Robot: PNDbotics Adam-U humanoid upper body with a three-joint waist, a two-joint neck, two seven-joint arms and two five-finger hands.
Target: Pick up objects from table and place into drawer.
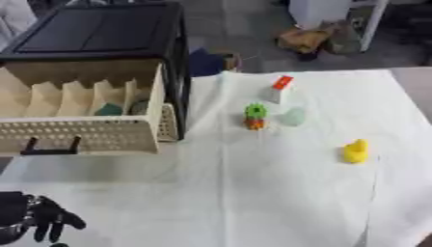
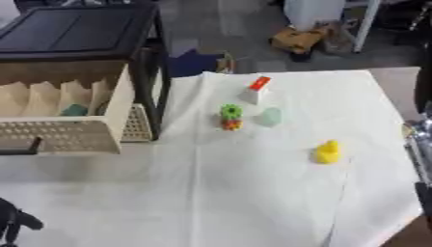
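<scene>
- Resting near the lower left corner, the left hand (image 1: pixel 47 219) is hanging over the white cloth (image 1: pixel 253 193), its black fingers spread and a little bent, holding nothing.
- Of the right arm only a silver and black part is showing at the right edge of the right eye view; the right hand itself is partly showing.
- Straight beyond the left hand, the beige drawer (image 1: pixel 93 135) is standing pulled out of a black cabinet (image 1: pixel 101 34); its front is perforated plastic with a dark handle, and wavy dividers are cutting the inside into slots.
- Something small and teal (image 1: pixel 108 110) is lying in one slot of the drawer.
- Far to the right of the left hand and further away, a green spiky toy (image 1: pixel 255 116) with an orange base is standing on the cloth.
- Just beside this toy a pale, translucent rounded object (image 1: pixel 293 116) is lying.
- Behind these two, a white block with a red top (image 1: pixel 279 88) is standing tilted.
- Well apart, further right, a smooth yellow duck (image 1: pixel 356 151) is sitting on the wrinkled cloth.
</scene>
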